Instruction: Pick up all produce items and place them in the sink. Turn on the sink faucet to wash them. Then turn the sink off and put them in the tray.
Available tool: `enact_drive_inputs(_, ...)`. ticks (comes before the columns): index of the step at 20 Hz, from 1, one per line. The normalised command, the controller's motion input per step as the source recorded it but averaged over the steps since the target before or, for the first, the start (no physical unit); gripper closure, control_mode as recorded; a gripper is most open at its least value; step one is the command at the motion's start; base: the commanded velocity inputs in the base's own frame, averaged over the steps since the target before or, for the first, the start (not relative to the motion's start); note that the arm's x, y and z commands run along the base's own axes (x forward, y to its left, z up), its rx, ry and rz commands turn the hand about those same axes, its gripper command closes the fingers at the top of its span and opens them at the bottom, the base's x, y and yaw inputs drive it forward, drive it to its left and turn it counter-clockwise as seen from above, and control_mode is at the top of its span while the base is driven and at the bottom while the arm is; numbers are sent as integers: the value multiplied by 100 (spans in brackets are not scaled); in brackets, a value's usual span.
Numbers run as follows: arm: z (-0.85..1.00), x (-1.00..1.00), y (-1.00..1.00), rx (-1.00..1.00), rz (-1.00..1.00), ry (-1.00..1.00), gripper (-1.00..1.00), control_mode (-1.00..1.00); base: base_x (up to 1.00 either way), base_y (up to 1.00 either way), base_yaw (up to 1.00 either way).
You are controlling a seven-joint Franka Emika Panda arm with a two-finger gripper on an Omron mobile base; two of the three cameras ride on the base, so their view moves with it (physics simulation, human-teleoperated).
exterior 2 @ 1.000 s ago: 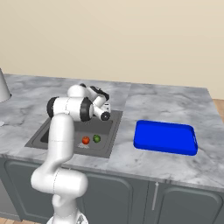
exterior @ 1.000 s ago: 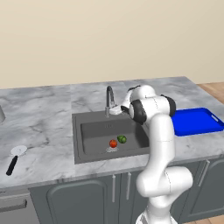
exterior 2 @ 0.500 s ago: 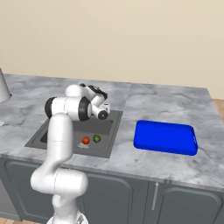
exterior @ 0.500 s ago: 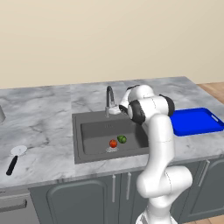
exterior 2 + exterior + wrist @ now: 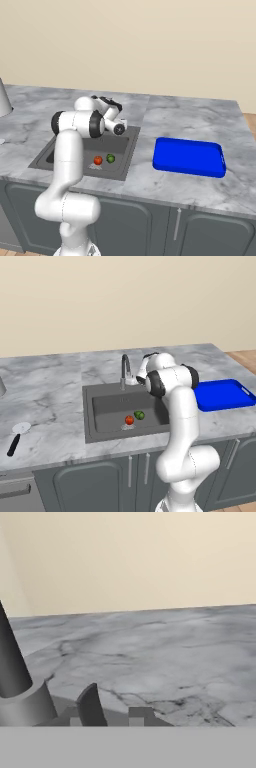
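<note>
End effector [image 5: 134,379] beside faucet [image 5: 124,369] base, opening unclear, produce [image 5: 134,417] below in sink [image 5: 105,411]

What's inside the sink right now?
In the sink, a red-orange tomato and a green item lie side by side near the drain. The arm hides the basin's right edge.

- A grey marble counter [image 5: 45,386] runs along a beige wall [image 5: 100,301].
- A black-handled utensil with a white round head [image 5: 17,435] lies on the counter's left part.
- Dark grey cabinet doors [image 5: 90,486] stand below the counter.
</note>
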Motion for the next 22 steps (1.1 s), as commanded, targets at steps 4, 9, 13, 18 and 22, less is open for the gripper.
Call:
enact_drive_inputs(4,-15,0,-59,5,0,6,100,-100,0,0,0)
enact_drive_inputs(9,-19,0,-57,4,-1,5,100,-100,0,0,0)
enact_drive_inputs(13,-22,0,-57,5,-3,3,100,-100,0,0,0)
enact_drive_inputs(18,-22,0,-56,4,-5,2,100,-100,0,0,0)
enact_drive_inputs(22,-16,0,-47,3,-8,1,100,-100,0,0,0)
